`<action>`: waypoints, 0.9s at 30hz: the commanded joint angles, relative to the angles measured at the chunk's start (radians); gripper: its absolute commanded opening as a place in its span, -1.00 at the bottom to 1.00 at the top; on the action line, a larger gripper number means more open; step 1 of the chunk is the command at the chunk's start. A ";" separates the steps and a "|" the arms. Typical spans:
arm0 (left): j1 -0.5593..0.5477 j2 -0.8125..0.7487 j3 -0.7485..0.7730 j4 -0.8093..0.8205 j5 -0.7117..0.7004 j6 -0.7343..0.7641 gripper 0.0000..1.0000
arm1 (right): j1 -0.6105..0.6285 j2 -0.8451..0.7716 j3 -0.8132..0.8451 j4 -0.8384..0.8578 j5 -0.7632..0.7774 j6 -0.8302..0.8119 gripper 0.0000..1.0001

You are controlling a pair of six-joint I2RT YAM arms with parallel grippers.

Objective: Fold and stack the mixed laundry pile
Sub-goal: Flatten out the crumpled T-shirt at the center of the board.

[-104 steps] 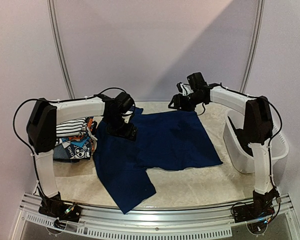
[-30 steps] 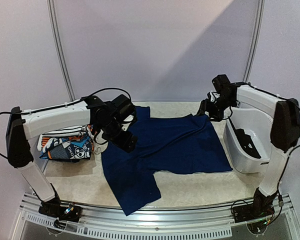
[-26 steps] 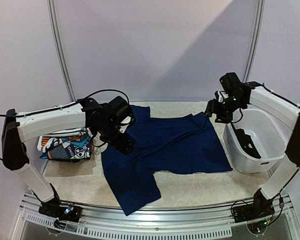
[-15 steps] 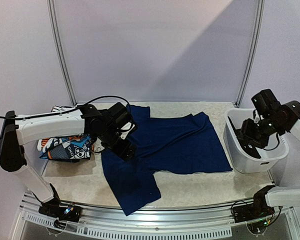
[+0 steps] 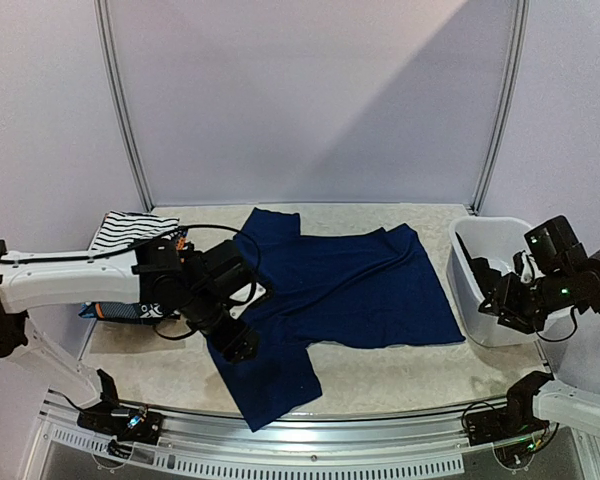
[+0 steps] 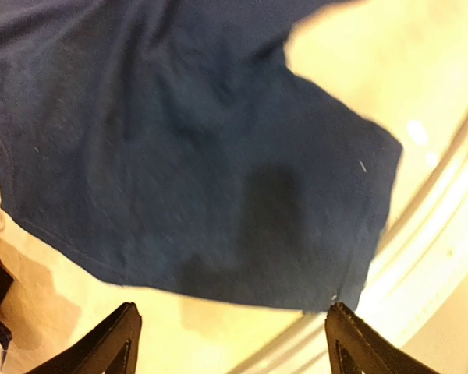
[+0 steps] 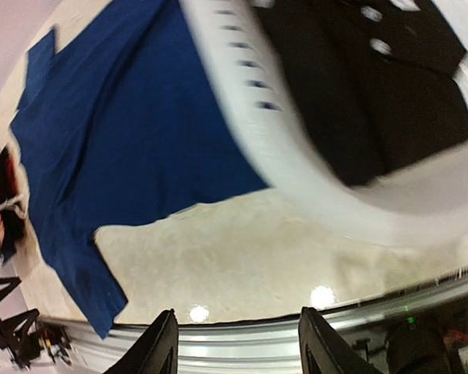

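white tub point(image 5: 460, 292) — black garment point(image 7: 390, 101) inside, navy garment point(image 5: 350, 280) beside

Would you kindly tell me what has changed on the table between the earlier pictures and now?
The left gripper has drawn back from the far left of the navy blue cloth garment and now hovers open over its near-left flap. The right gripper has left the garment's far right corner and swung right, by the white plastic tub, open and empty. The garment stays spread flat; the tub has not moved.
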 commanded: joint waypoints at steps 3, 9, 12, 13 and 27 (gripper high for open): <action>-0.157 -0.134 -0.137 0.004 0.013 -0.011 0.61 | 0.160 0.065 -0.007 0.205 -0.052 -0.132 0.06; -0.265 -0.166 -0.209 0.100 0.004 0.048 0.59 | 0.273 0.202 0.006 0.286 0.003 -0.173 0.08; -0.302 -0.117 -0.222 0.126 -0.003 0.070 0.57 | 0.279 0.242 -0.001 0.323 -0.002 -0.173 0.08; -0.319 -0.094 -0.224 0.139 -0.002 0.074 0.55 | 0.281 0.249 -0.005 0.335 -0.004 -0.169 0.09; -0.360 0.139 -0.186 0.188 0.070 0.138 0.25 | 0.323 0.297 -0.021 0.368 0.004 -0.124 0.10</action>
